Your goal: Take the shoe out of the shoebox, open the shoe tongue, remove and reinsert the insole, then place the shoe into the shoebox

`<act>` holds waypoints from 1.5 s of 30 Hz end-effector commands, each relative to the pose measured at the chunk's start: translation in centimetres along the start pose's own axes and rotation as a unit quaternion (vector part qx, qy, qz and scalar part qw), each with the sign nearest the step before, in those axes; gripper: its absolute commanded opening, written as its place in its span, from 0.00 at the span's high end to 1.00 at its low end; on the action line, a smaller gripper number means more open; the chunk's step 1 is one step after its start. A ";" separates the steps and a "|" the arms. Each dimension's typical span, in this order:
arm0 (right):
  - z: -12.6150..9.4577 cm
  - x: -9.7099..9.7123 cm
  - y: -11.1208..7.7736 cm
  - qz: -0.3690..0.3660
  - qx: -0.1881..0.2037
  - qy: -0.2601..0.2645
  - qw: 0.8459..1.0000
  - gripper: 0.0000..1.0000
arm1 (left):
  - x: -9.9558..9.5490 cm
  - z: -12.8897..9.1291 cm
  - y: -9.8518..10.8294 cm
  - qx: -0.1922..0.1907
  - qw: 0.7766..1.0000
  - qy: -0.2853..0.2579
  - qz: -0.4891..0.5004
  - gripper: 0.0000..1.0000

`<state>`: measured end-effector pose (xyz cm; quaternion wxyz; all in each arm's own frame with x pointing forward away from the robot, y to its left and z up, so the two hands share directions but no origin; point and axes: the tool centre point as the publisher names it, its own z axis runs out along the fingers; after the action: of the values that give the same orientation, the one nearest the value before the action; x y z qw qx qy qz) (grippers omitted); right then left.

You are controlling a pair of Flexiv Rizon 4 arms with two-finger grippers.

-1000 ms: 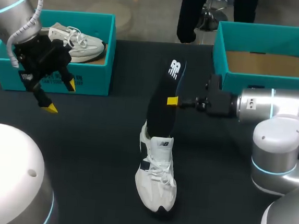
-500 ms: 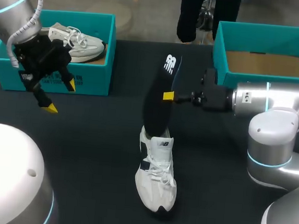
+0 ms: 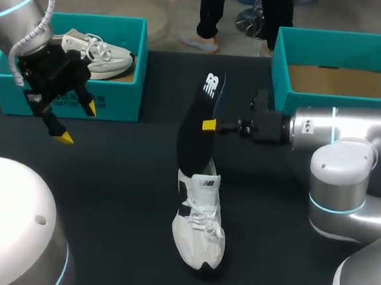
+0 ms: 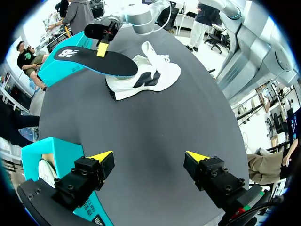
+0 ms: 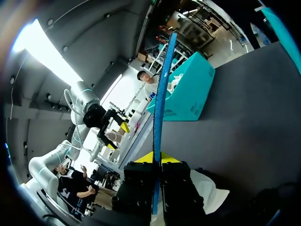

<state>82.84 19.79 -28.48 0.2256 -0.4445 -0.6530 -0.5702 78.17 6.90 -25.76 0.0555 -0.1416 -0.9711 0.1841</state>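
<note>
right claw (image 3: pixel 209 125): pinched shut on the insole (image 3: pixel 192 136), gripping its edge about mid-length
insole axis: near upright, leaning slightly; lower end at the shoe (image 3: pixel 199 230) heel opening, possibly tucked inside
shoe: on the desk (image 3: pixel 106 195), directly below the right claw, toe toward me
left claw (image 3: pixel 75 123): spread wide, empty, well apart

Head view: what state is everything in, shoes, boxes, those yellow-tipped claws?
White lace-up sneaker on table: resting on its sole.
Black foam insole: raised on edge above sneaker's heel.
Right gripper: shut on insole.
Left gripper: open, holding nothing.
Left teal cardboard shoebox: open, white shoe inside.
Right teal cardboard shoebox: open, brown floor showing.
</note>
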 end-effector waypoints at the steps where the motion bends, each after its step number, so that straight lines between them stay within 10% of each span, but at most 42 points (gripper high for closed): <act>1: -0.1 0.0 -0.3 0.001 -0.002 -0.002 1.000 1.00 | 0.0 0.0 0.0 -0.001 1.000 0.001 0.000 0.00; 45: -2.1 -0.1 -1.3 -0.005 0.006 -0.014 1.000 1.00 | 0.0 0.0 0.0 -0.001 1.000 0.001 0.000 0.00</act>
<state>81.59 17.88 -28.72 0.2174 -0.4469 -0.6607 -0.5627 78.17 6.90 -25.76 0.0555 -0.1415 -0.9711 0.1841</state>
